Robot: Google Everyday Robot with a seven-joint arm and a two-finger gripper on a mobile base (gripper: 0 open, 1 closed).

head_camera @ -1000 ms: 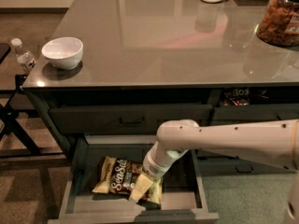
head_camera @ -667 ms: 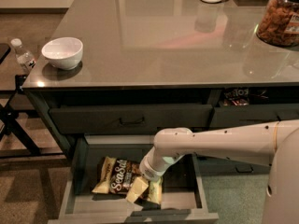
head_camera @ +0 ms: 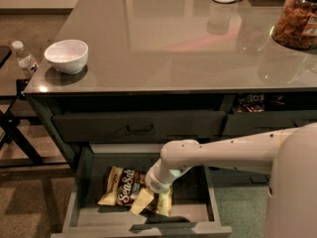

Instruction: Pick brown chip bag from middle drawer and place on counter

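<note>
one gripper (head_camera: 151, 205) at brown chip bag (head_camera: 124, 191); bowl (head_camera: 66, 55), jar (head_camera: 297, 18) on counter (head_camera: 163, 48)

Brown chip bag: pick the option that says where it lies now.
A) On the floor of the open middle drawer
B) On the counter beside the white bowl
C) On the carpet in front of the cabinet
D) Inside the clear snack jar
A: the brown chip bag lies on the floor of the open middle drawer, with the hand inside the drawer at the bag's right end.
</note>
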